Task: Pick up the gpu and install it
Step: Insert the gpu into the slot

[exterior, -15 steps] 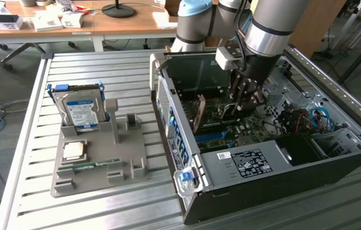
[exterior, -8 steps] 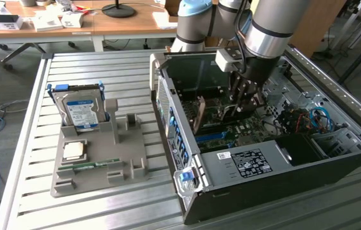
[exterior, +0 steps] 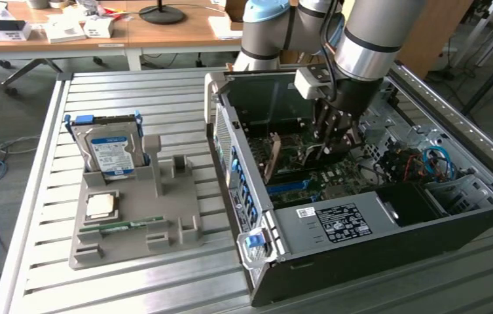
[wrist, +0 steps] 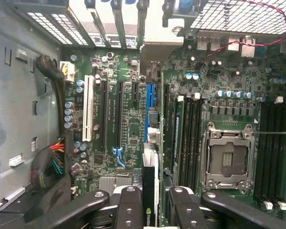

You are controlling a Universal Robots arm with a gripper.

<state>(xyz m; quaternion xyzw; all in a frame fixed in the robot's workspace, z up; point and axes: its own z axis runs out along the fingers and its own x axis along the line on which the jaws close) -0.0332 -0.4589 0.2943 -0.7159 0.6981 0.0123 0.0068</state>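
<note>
My gripper [exterior: 332, 142] reaches down into the open computer case [exterior: 351, 226], just above the green motherboard [exterior: 316, 176]. In the wrist view the gripper [wrist: 150, 198] is shut on the gpu [wrist: 150, 169], a thin black card seen edge-on between the black fingers [wrist: 130, 202]. A green logo shows on the card's near edge. The card stands upright over the blue expansion slot [wrist: 150, 102] and runs toward the rear slot openings, where a silvery bracket [wrist: 155, 47] sits. I cannot tell whether the card's edge is touching the slot.
Black expansion slots [wrist: 119, 112] and a white one [wrist: 88, 109] lie beside the blue slot. The bare CPU socket [wrist: 227, 155] and memory slots [wrist: 190, 138] are on the other side. Outside the case, a grey holder [exterior: 172, 216] carries a blue-labelled hard drive [exterior: 110, 150], a CPU [exterior: 102, 206] and a RAM stick [exterior: 120, 227].
</note>
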